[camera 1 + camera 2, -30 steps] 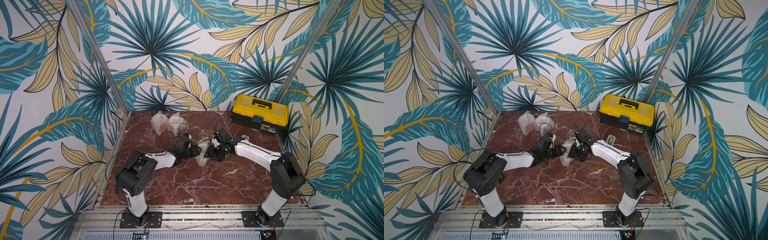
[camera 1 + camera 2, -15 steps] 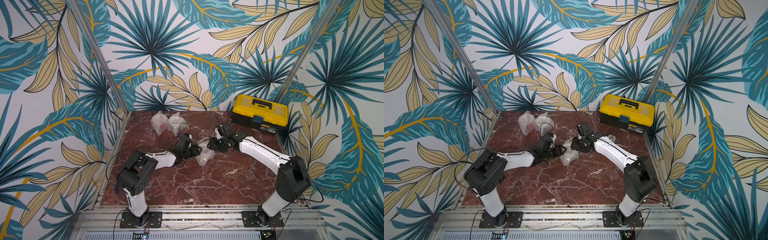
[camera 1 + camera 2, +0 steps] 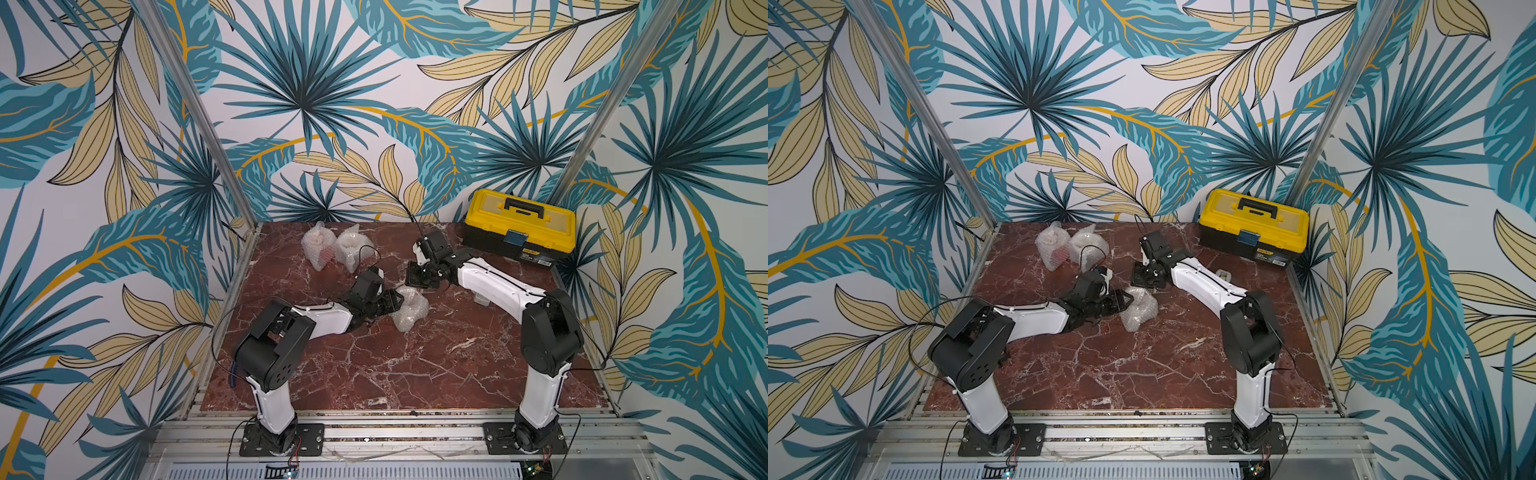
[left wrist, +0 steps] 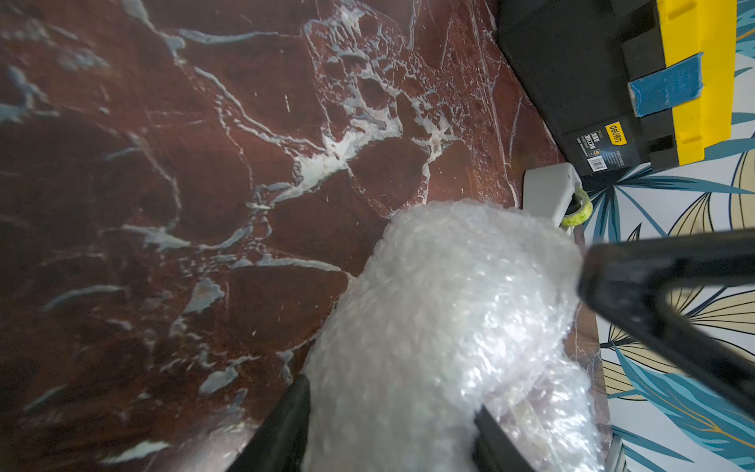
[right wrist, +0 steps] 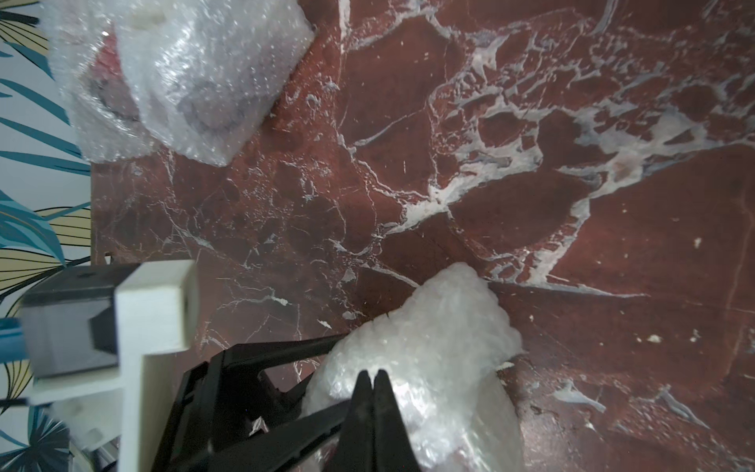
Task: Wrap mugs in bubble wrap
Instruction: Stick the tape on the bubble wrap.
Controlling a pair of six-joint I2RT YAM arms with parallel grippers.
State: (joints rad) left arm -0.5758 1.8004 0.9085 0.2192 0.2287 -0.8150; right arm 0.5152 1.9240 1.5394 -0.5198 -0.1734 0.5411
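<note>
The left gripper [image 4: 390,394] is clamped on a lumpy bundle of bubble wrap [image 4: 449,310]; one black finger [image 4: 282,429] presses one flank, its partner presses the opposite flank, and the plastic bulges out between them. In both top views the left gripper [image 3: 394,300] reaches in low from the left side, and the bundle [image 3: 409,309] lies at its tip on the table [image 3: 374,374], near the middle. The mug inside cannot be made out through the whitish wrap.

The right gripper [image 5: 371,380] has its jaws pressed together, tip against tip, with nothing visible between them. In its wrist view the tips sit in front of the bundle; whether they touch the wrap I cannot tell. In a top view the right gripper [image 3: 1147,280] points down just behind the bundle, close to the left gripper's tip.

Farther back, towards the rear left of the red marble table, two wrapped bundles [image 3: 318,245] stand touching each other, well apart from the held one; something red shows through the left one. A small grey tape dispenser [image 4: 549,194] with a greenish roll sits beside the right arm; beyond it, in the rear right corner, rests a yellow and black toolbox [image 3: 519,226], lid closed.
</note>
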